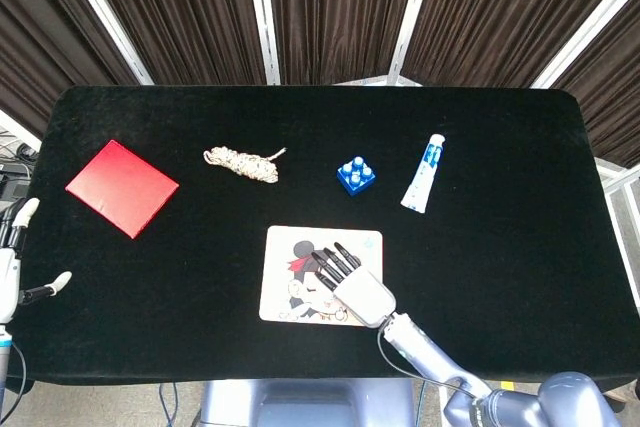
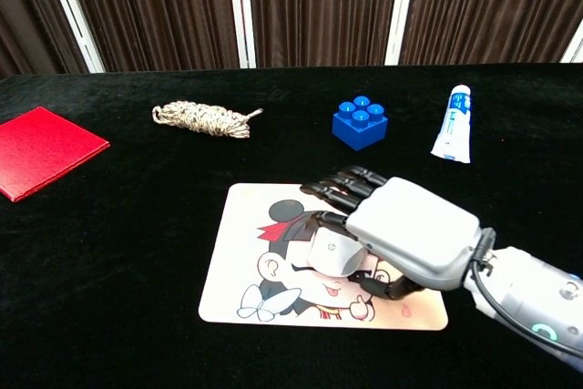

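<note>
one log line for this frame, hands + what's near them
right hand: open, fingers spread over cartoon mat | left hand: open at table's left edge | nearby: blue block, toothpaste tube

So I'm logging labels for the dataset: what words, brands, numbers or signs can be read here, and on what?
None can be read.
Tube: blue print on white, too small and blurred to read.
Cartoon mat: a drawn character only; a small dark mark by its near edge in the head view is illegible.
Red square, blue block, rope bundle: no text visible.
Right hand, over the mat: no legible marking.
</note>
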`<state>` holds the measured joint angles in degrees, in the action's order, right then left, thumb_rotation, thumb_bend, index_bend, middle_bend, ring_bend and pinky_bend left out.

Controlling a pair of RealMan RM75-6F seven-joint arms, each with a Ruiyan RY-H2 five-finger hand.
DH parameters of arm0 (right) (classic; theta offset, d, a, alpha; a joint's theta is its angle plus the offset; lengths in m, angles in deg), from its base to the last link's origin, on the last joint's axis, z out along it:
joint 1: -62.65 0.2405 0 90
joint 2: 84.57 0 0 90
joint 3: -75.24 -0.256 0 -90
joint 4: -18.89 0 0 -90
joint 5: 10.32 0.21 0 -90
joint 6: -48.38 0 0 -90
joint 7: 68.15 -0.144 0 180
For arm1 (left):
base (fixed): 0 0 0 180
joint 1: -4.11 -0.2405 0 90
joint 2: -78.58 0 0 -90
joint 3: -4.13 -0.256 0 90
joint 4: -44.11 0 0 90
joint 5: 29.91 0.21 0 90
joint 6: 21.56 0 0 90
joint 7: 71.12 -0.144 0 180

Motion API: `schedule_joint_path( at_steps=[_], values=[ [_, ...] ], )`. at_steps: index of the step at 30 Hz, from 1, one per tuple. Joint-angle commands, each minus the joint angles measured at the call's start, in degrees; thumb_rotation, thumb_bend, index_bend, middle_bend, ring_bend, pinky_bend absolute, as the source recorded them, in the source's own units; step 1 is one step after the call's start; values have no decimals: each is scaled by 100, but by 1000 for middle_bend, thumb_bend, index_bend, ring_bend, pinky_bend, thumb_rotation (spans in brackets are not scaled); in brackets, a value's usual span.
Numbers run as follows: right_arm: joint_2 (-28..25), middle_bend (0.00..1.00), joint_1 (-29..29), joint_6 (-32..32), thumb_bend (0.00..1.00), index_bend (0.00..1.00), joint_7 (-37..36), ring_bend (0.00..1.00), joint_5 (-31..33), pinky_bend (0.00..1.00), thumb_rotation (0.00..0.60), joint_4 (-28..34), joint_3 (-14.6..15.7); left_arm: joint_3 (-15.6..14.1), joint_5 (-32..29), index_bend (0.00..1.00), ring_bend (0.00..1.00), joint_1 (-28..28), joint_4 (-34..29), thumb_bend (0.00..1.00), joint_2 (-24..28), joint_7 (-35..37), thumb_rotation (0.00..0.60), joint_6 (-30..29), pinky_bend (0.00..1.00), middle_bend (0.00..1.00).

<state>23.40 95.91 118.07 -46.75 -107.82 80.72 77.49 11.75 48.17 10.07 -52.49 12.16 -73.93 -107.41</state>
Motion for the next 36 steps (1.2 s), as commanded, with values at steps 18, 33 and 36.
schedule_joint_path(
  at_steps=[18, 33, 36],
  values=[
    [-1160, 0, -681, 679, 1, 163, 578, 0, 645, 0, 600, 1015, -464, -65, 160, 0, 0, -29, -64, 124, 16, -20, 600, -78, 0, 0],
    [-2118, 0, -1668, 1235, 0, 140, -1428, 0, 1443, 0, 600, 1317, -608, -186, 342, 0, 0, 6, 67, 124, -152, -139, 600, -39, 0, 0],
    [-2236, 0, -1841, 1330, 0, 128, -1640, 0, 1507, 0, 600, 1316, -585, -213, 388, 0, 0, 13, 95, 124, -172, -153, 600, -29, 0, 0]
  ],
)
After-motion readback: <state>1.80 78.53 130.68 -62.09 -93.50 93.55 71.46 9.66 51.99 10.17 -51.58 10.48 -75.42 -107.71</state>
